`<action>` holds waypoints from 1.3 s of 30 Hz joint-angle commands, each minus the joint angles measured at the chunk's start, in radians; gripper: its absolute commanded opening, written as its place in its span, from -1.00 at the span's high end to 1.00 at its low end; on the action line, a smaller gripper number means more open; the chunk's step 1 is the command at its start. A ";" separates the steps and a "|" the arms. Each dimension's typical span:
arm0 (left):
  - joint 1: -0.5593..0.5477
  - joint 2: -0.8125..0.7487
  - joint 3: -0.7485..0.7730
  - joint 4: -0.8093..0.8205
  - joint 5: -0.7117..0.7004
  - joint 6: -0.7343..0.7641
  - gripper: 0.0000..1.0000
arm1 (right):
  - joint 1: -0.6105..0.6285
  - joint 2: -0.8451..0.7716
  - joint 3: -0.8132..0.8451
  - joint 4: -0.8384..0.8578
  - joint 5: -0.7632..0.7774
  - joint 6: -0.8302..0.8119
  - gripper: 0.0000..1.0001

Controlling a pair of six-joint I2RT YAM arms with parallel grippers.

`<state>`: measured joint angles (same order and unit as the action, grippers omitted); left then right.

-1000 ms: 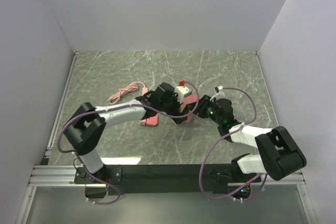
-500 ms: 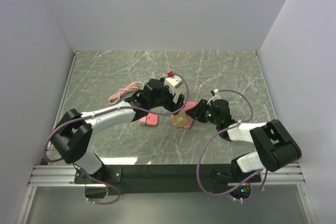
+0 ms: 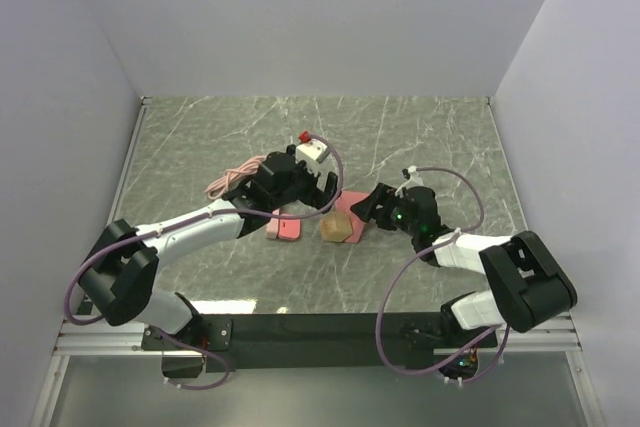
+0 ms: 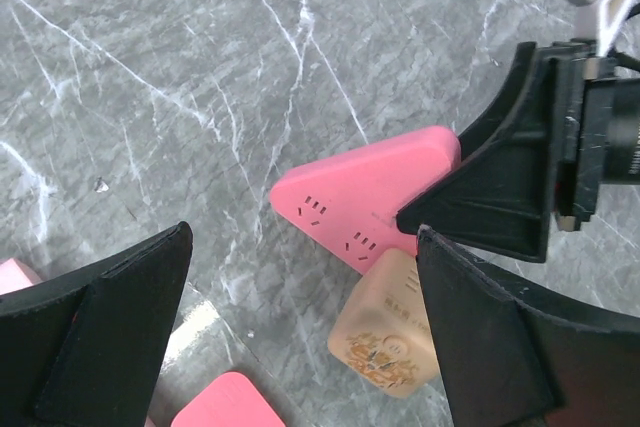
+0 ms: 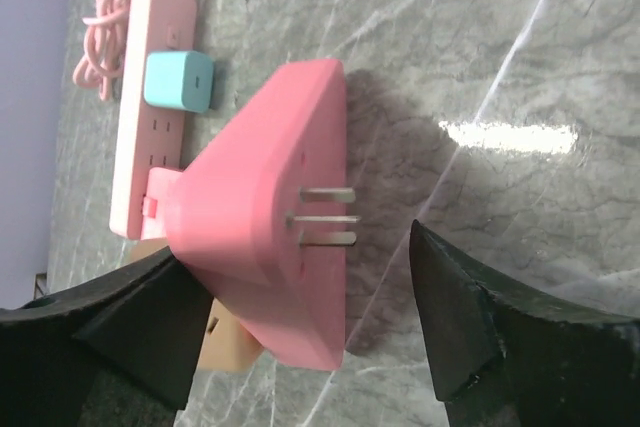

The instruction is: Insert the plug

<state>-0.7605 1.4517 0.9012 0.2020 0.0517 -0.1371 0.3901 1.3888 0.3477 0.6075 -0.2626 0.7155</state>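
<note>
pink plug (image 5: 258, 187), prongs seen only from right wrist, right gripper (image 5: 292, 243) parted around it, left gripper (image 4: 302, 235) gaping

grey-green marble-pattern tabletop (image 3: 420, 137) with white veins; plain pale walls (image 3: 320, 17) on three sides; black rail (image 3: 320, 327) along near edge; bright glare patch (image 5: 510, 135) on tabletop

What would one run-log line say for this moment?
left gripper: open, empty | right gripper: open, astride pink adapter | tan block: beside adapter | prongs: exposed
</note>
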 commanded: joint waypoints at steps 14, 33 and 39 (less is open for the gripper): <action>0.120 -0.209 -0.137 0.138 -0.219 -0.155 -0.99 | -0.013 -0.467 -0.030 -0.315 0.221 -0.132 -0.70; 0.411 -0.626 -0.346 0.093 -0.401 -0.299 -0.99 | -0.131 -0.653 0.114 -0.376 0.244 -0.255 -1.00; 0.411 -0.627 -0.308 -0.006 -0.489 -0.332 -0.99 | -0.154 -0.671 0.132 -0.354 0.241 -0.280 -1.00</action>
<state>-0.3538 0.8162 0.5652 0.2462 -0.3908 -0.4412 0.2527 0.7334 0.4355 0.2169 -0.0097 0.4717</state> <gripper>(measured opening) 0.995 0.996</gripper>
